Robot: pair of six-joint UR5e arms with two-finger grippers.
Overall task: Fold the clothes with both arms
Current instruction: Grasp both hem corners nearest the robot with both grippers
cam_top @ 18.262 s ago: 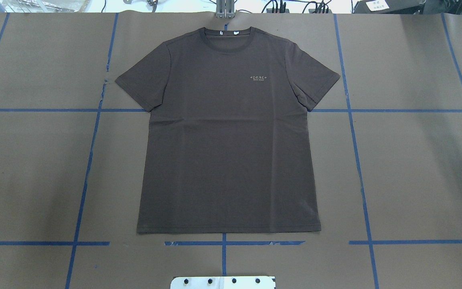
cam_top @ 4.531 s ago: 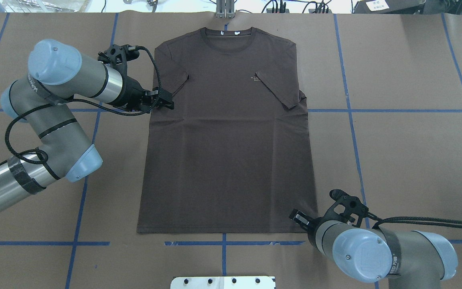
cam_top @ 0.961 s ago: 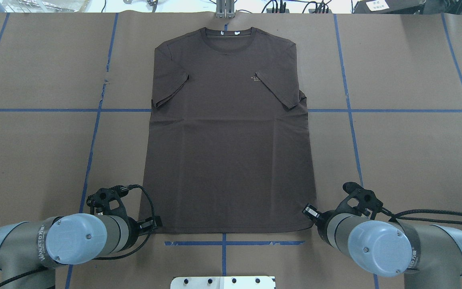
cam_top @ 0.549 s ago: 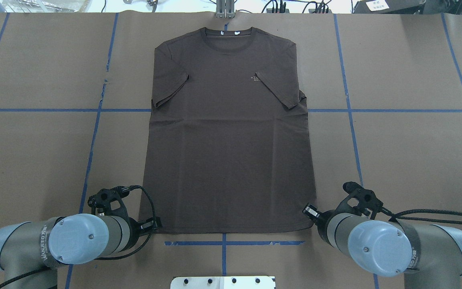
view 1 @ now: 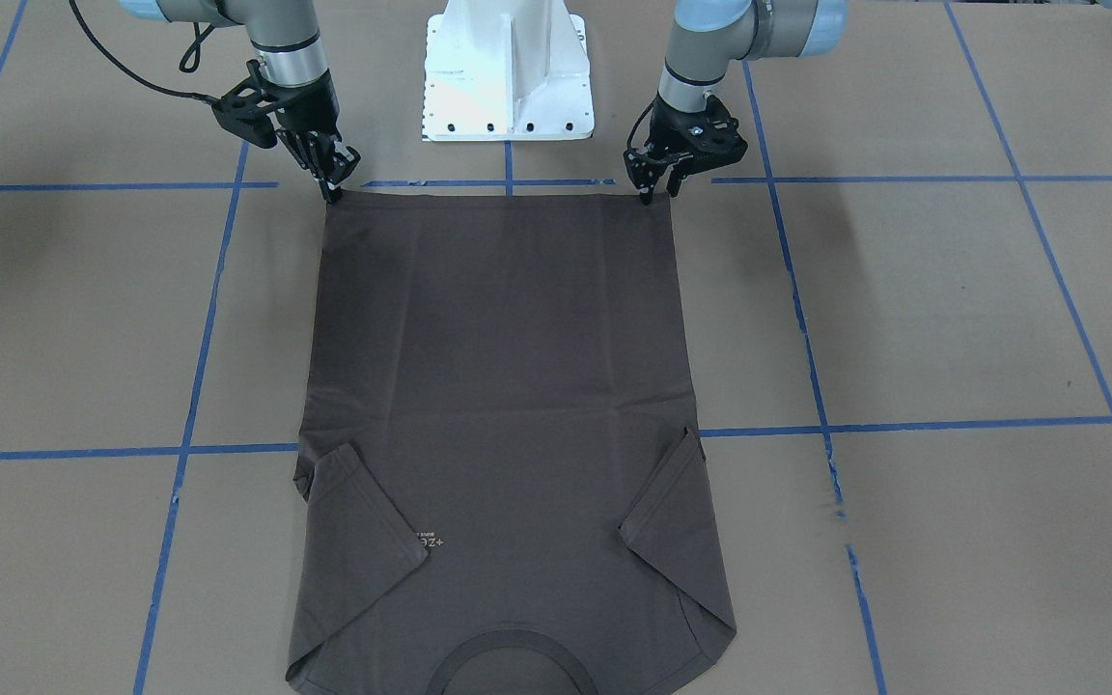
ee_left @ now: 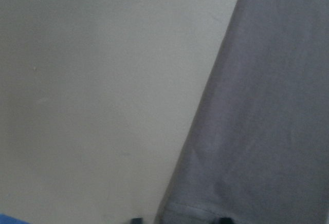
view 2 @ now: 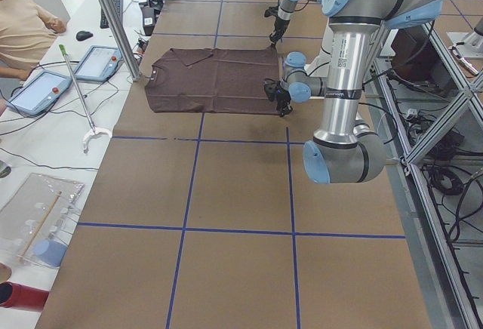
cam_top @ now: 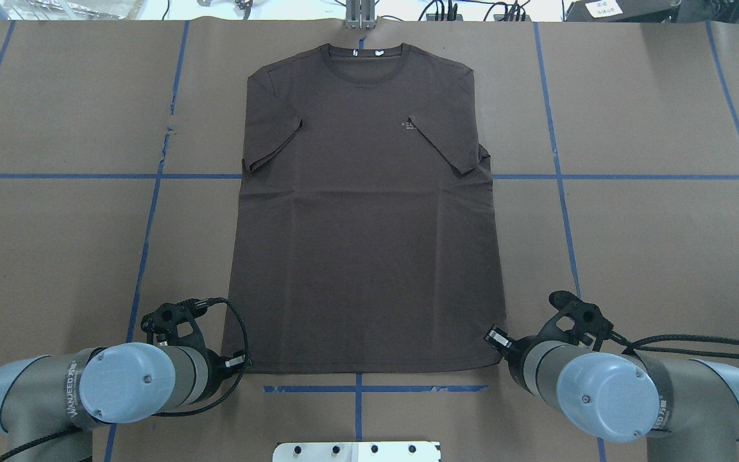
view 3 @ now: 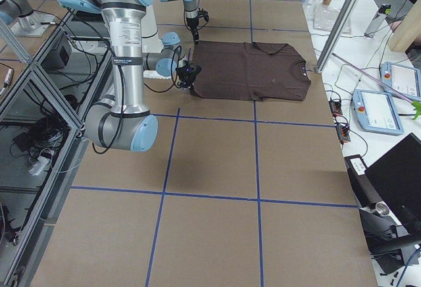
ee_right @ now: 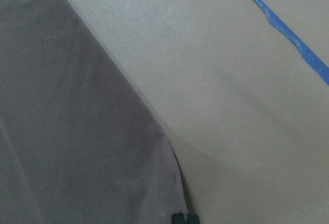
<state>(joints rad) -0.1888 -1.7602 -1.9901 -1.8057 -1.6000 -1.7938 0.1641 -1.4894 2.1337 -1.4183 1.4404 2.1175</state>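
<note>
My left gripper (view 1: 657, 191) is down at one hem corner of the T-shirt (cam_top: 369, 256), its fingers spread with the hem between them, not clenched. The T-shirt lies flat in the middle of the desk (cam_top: 664, 256), collar toward the far edge, hem toward the robot's edge, both sleeves folded in on the chest. My right gripper (view 1: 332, 185) is clenched on the other hem corner

Bare table (cam_top: 664, 256) stretches either side of the T-shirt (cam_top: 369, 256) — close behind its hem stands the white pedestal (view 1: 508, 68).
</note>
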